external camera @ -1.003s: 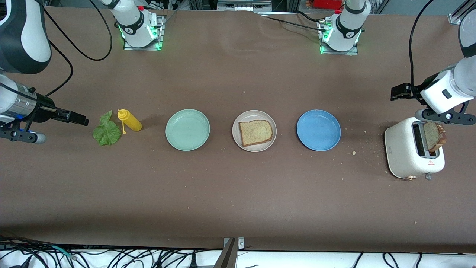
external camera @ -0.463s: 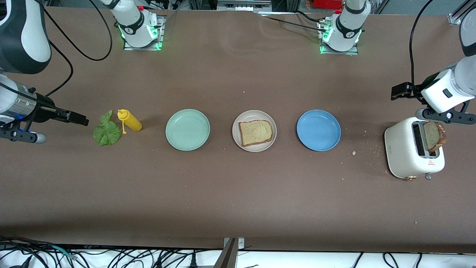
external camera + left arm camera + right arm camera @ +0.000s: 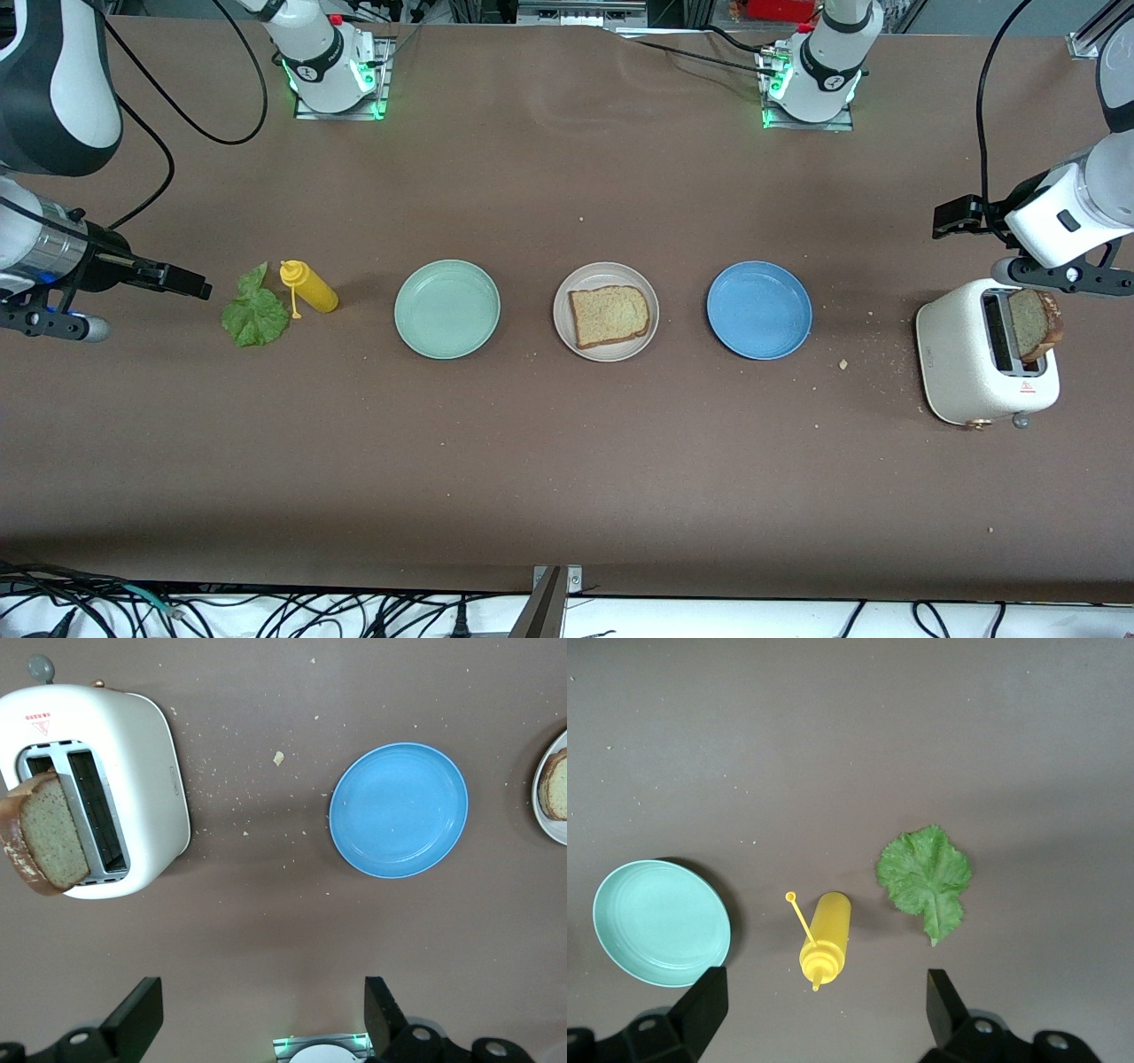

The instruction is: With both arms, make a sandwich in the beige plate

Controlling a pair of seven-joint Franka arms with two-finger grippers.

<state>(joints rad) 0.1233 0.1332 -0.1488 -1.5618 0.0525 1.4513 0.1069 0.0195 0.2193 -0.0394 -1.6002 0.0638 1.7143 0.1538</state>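
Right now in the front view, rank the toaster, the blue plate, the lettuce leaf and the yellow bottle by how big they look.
1. Toaster, largest, though it stands taller and so nearer the camera.
2. Blue plate, somewhat smaller.
3. Lettuce leaf.
4. Yellow bottle, close to the leaf in length but narrower, so smallest.

Left wrist view's edge chops off most of the round cream-beige plate [image 3: 551, 788]; white toaster [image 3: 961, 354] hides its toast's [image 3: 1032, 324] lower half.
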